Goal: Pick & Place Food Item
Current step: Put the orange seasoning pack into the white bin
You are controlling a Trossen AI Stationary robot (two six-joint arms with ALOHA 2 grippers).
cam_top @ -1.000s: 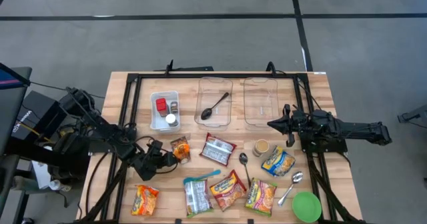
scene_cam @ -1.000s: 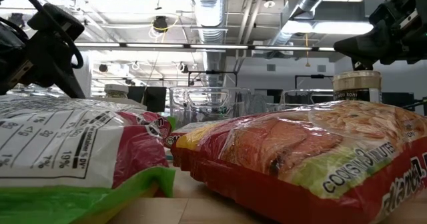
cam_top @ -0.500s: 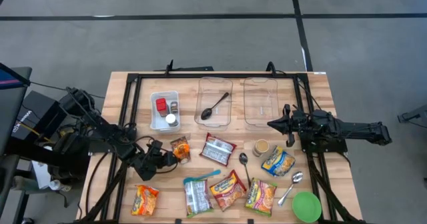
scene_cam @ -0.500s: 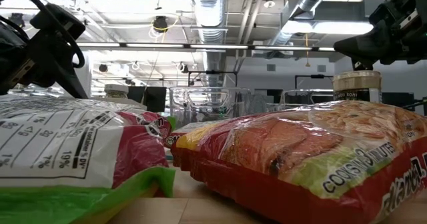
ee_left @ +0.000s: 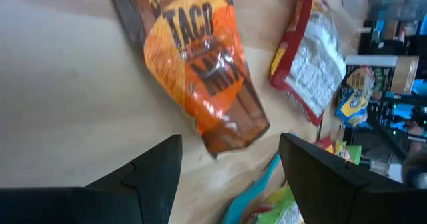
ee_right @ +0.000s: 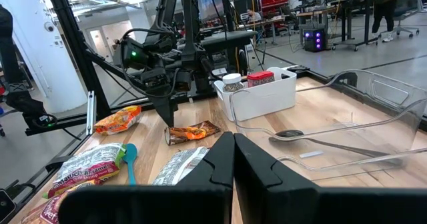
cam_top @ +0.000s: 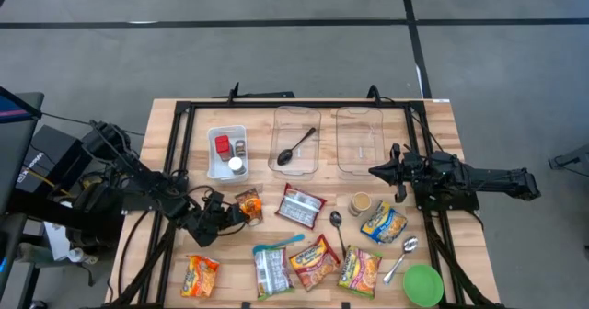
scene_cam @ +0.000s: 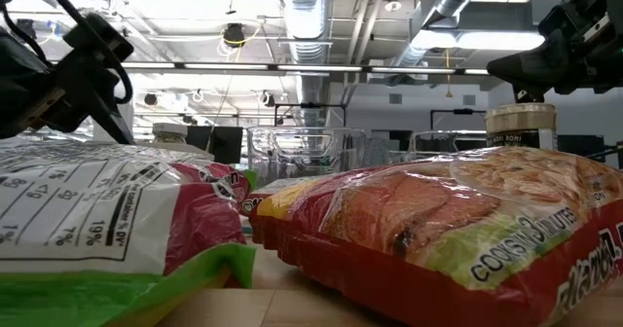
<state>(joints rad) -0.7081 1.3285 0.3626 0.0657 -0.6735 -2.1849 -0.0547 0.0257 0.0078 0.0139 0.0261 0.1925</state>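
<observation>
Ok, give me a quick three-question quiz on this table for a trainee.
1. True or false: the left gripper is shut on the taco mix packet.
2. What lies in the clear tray next to the white bin? A) fork B) black spoon C) jar
3. Which gripper is shut?

Key:
1. False; it is open beside the packet.
2. B, the black spoon.
3. The right gripper.

overhead, table-level, two wrist views (table (cam_top: 166,116) shared)
</observation>
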